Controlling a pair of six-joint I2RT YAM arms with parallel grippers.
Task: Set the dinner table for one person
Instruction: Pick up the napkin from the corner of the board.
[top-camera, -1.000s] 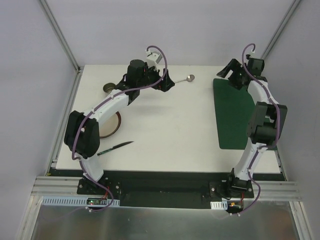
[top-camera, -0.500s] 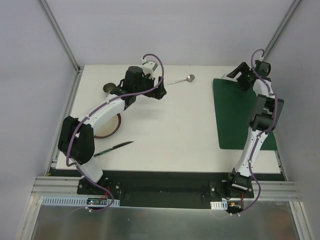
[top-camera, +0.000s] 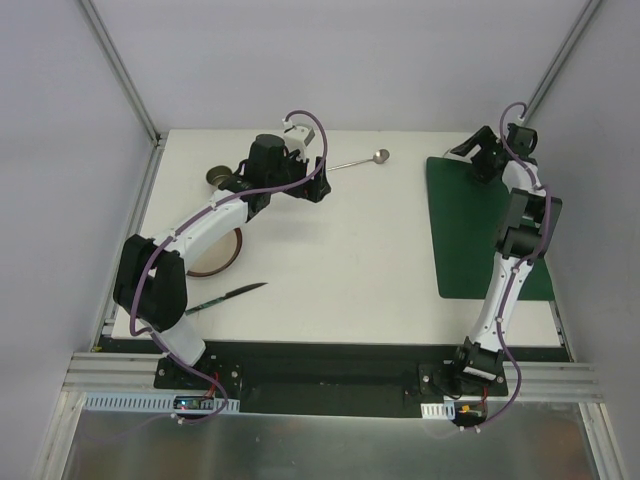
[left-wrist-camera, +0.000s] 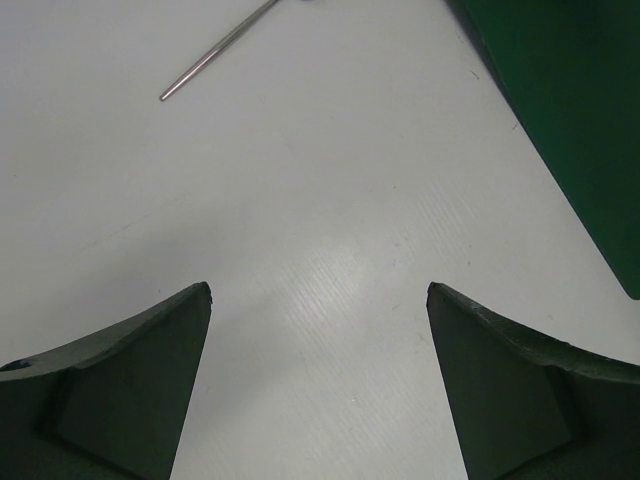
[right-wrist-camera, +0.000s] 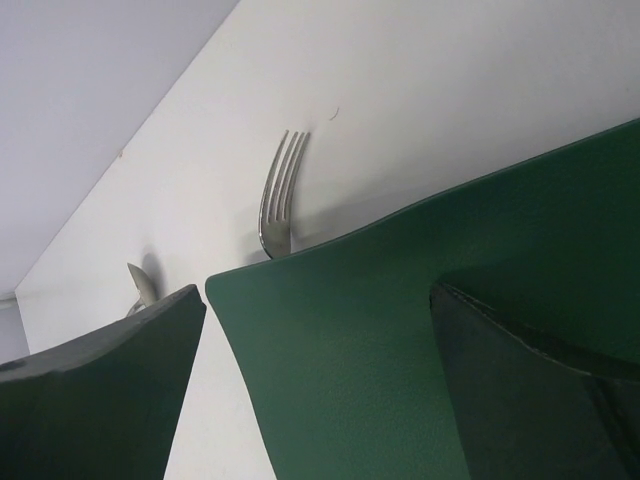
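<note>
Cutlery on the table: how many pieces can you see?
3. The spoon lies at the far middle of the table, the knife near the front left, the fork beyond the green placemat's corner. More may be hidden.

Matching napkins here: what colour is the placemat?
The placemat is plain dark green, best seen in the top view.

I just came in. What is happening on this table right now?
Two robot arms are setting a place, and neither holds anything. The left end effector is open above the bare dinner table, near the spoon. The right end effector is open around the far corner of the green placemat, with a fork just beyond. The plate, knife and small bowl lie at the left.
</note>
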